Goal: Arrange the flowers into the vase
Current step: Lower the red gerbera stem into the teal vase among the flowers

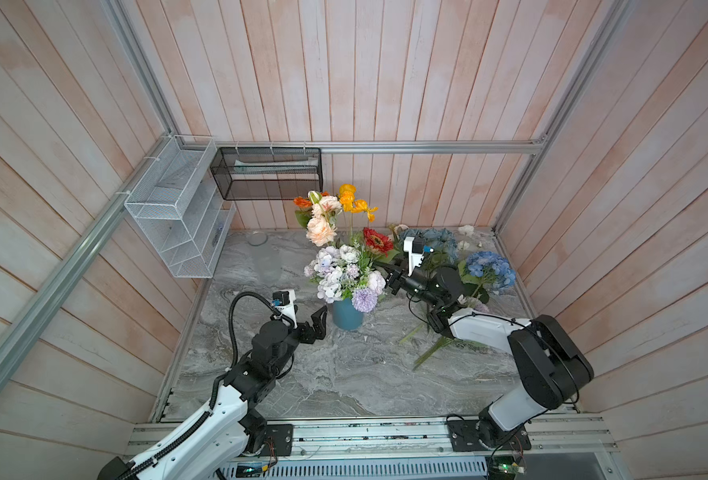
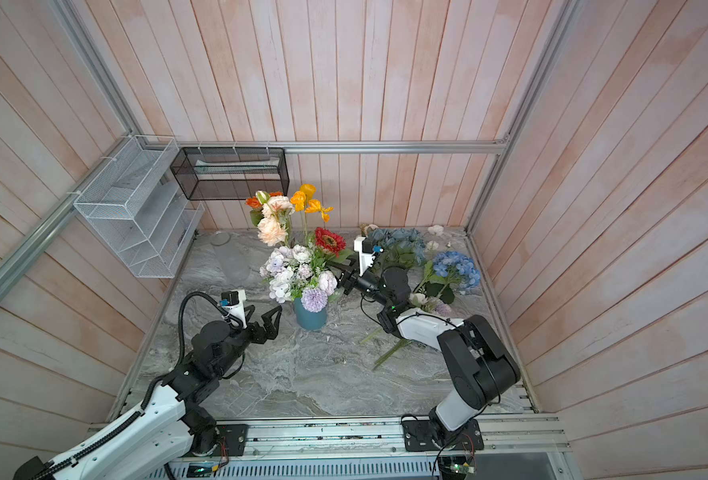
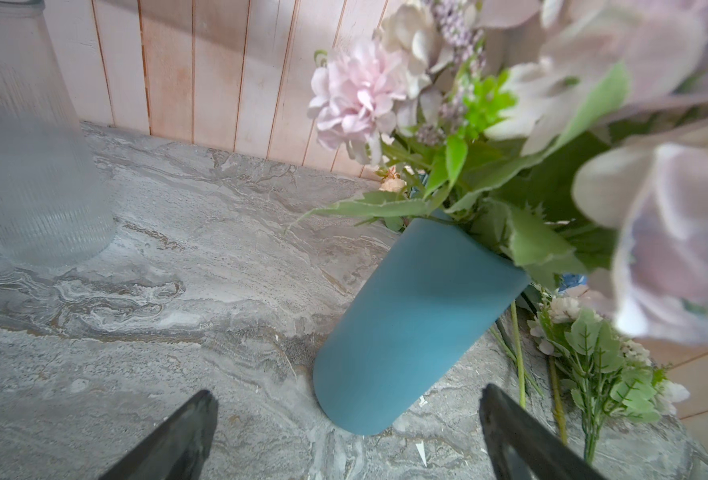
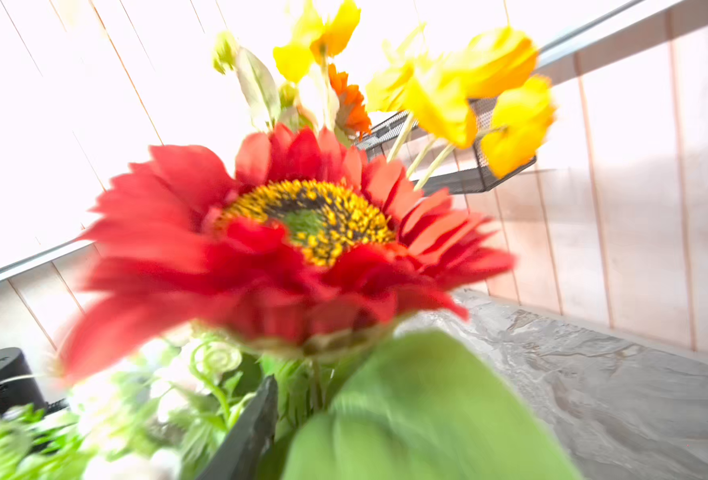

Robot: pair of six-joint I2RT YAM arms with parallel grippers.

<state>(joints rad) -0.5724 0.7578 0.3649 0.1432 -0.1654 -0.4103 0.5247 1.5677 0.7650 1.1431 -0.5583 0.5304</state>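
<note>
The blue vase [image 1: 347, 318] [image 2: 310, 318] [image 3: 406, 324] stands mid-table holding several flowers: lavender and white blooms [image 1: 344, 270], a peach one [image 1: 321, 230], yellow-orange ones [image 1: 352, 199] and a red flower [image 1: 378, 241] [image 4: 302, 232]. My right gripper [image 1: 389, 275] [image 2: 341, 274] is at the bouquet's right side, just under the red head. Its visible finger [image 4: 252, 432] stands apart from the red flower's stem, and a green leaf [image 4: 418, 415] hides the other. My left gripper [image 1: 321, 322] [image 3: 346, 392] is wide open left of the vase's base, empty. Blue hydrangeas [image 1: 489, 268] [image 1: 435, 243] lie at the right.
A clear ribbed glass vase [image 1: 267, 257] [image 3: 24, 158] stands at the back left. A white wire rack [image 1: 177, 212] and a black mesh basket [image 1: 269, 172] hang on the walls. Loose stems [image 1: 427, 353] and small white blooms [image 1: 466, 230] lie on the right of the marble table [image 1: 344, 382].
</note>
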